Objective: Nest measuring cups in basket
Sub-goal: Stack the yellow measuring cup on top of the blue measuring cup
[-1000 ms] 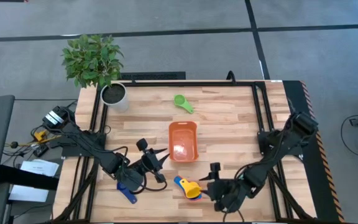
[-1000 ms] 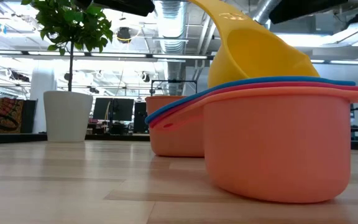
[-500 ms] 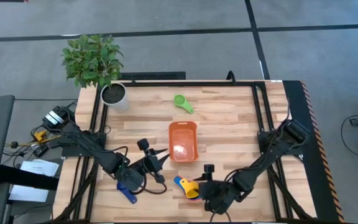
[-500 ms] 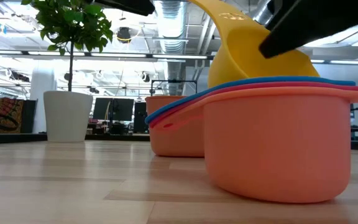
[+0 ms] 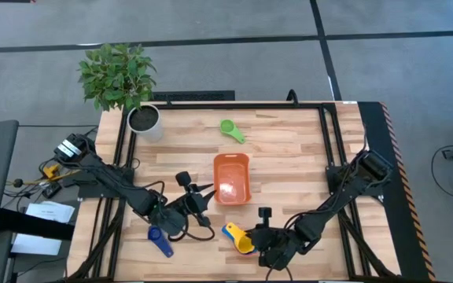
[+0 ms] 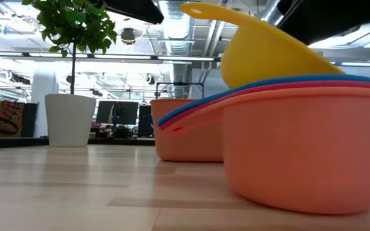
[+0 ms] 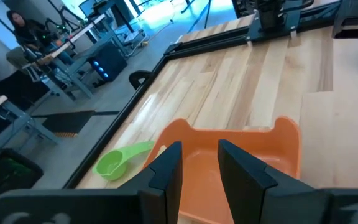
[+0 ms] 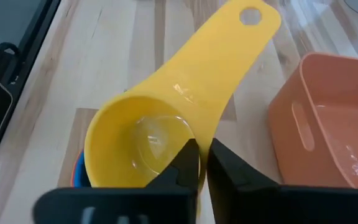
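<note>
A yellow measuring cup [image 8: 142, 143] sits tilted on top of a nested stack of blue, red and orange cups [image 6: 300, 147] near the table's front edge, and my right gripper [image 8: 204, 163] is shut on it. The orange basket [image 5: 232, 178] stands on its flat bottom mid-table. A green cup [image 5: 231, 130] lies beyond the basket. A dark blue cup [image 5: 161, 241] lies flat at the front left. My left gripper [image 7: 201, 168] hovers open just left of the basket, pointing at it, with nothing between its fingers. My right gripper pinches the yellow cup's rim where the handle begins [image 8: 197, 134], one finger inside the bowl and one outside. The fingers come slanting down from the table's right and near side. The cup rests tilted in the stack, its handle [image 6: 198, 9] raised.
A white plant pot [image 5: 145, 119] with a leafy plant stands at the far left corner. Black frame rails [image 5: 329, 134] run along the table's edges. Bare wood lies between the basket and the right rail.
My right gripper has come down and toward the table's left onto the stack, and has shut on the yellow cup. The yellow cup has tipped, and the stack has slid a little along the table. My left gripper has rolled slightly in place.
</note>
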You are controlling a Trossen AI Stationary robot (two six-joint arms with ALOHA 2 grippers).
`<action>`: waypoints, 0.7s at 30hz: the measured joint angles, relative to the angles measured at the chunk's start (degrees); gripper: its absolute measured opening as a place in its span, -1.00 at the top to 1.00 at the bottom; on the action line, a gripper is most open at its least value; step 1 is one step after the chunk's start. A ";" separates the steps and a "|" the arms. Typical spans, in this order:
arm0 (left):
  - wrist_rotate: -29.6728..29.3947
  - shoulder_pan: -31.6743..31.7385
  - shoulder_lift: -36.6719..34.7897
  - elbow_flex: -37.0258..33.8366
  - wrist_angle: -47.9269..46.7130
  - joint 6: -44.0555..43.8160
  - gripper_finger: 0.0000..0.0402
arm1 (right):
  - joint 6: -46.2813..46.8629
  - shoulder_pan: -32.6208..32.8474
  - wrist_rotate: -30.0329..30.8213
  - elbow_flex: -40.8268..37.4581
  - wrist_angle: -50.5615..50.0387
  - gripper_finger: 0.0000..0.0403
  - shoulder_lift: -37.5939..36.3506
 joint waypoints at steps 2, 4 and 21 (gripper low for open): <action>0.62 0.10 0.00 0.00 -0.01 -0.41 0.54 | -0.05 0.08 -0.08 0.00 -0.16 0.87 0.00; 1.01 0.09 0.00 0.00 0.00 -0.42 0.54 | -0.13 0.12 -0.09 0.00 -0.63 0.91 0.00; 1.16 0.09 0.00 0.00 -1.03 -3.09 0.54 | -4.75 -0.86 -5.87 6.24 -9.95 0.92 -2.88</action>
